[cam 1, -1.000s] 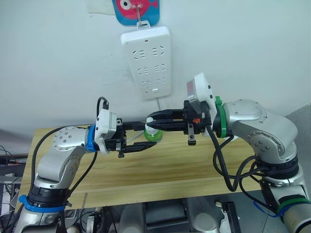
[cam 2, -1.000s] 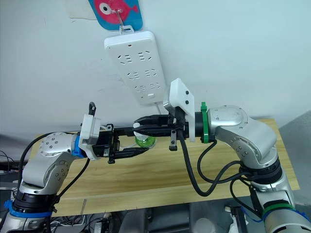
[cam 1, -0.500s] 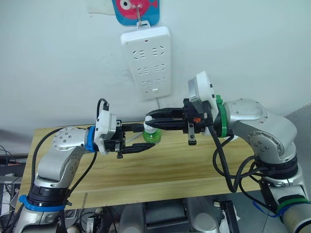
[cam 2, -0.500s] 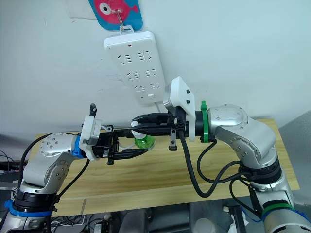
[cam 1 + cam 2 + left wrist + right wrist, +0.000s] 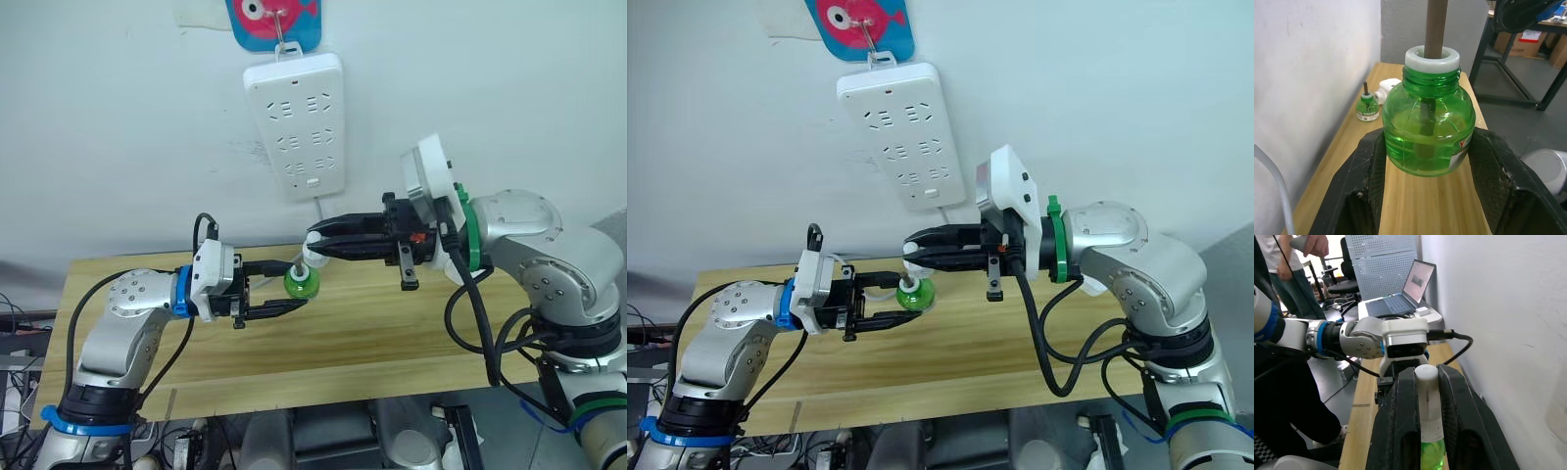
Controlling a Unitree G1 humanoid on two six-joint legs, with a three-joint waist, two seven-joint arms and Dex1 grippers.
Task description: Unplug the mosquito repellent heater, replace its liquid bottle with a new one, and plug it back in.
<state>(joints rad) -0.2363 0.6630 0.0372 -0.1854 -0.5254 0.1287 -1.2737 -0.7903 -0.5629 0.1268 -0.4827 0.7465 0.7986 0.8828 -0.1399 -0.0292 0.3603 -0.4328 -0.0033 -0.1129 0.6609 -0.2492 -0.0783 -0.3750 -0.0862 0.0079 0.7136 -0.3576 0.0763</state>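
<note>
The green bottle's white cap is clamped in my right gripper [image 5: 315, 245] above the wooden table [image 5: 392, 333], under the wall power strip [image 5: 297, 122]. My left gripper [image 5: 299, 291] squeezes the green liquid bottle [image 5: 301, 285]; its label is unreadable. A second bottle [image 5: 1367, 106] stands near the wall.

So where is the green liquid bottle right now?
The green bottle is held above the wooden table, mid-scene below the power strip, between the left gripper and right gripper.
</note>
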